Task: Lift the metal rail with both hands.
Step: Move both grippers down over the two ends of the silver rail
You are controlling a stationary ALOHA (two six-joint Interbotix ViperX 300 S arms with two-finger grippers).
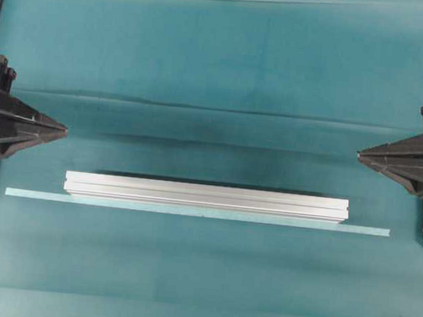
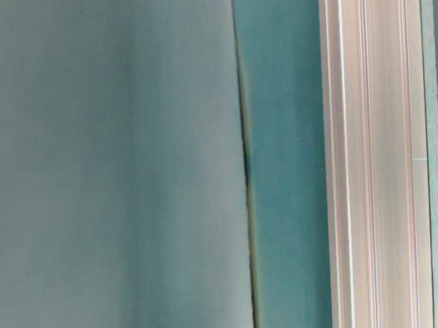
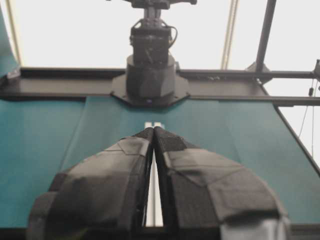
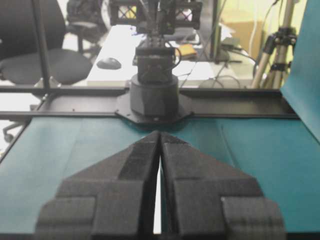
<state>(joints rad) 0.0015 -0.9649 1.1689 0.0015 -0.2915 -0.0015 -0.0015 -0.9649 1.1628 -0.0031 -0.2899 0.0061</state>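
Note:
The metal rail [image 1: 207, 197] is a long silver grooved bar lying flat on the teal cloth, across the middle of the overhead view. It fills the right side of the table-level view [image 2: 375, 157]. My left gripper [image 1: 63, 130] is shut and empty at the left edge, above and left of the rail's left end. My right gripper [image 1: 360, 153] is shut and empty at the right edge, above and right of the rail's right end. In the left wrist view the shut gripper [image 3: 153, 130] has a sliver of the rail [image 3: 154, 200] showing below it. The right wrist view shows the shut gripper [image 4: 159, 134].
A thin flat pale-green strip [image 1: 196, 212] lies along the rail's near side, longer than the rail at both ends. A fold in the teal cloth [image 1: 216, 108] runs across the table behind the rail. The opposite arm's base [image 3: 150, 75] stands at the far end.

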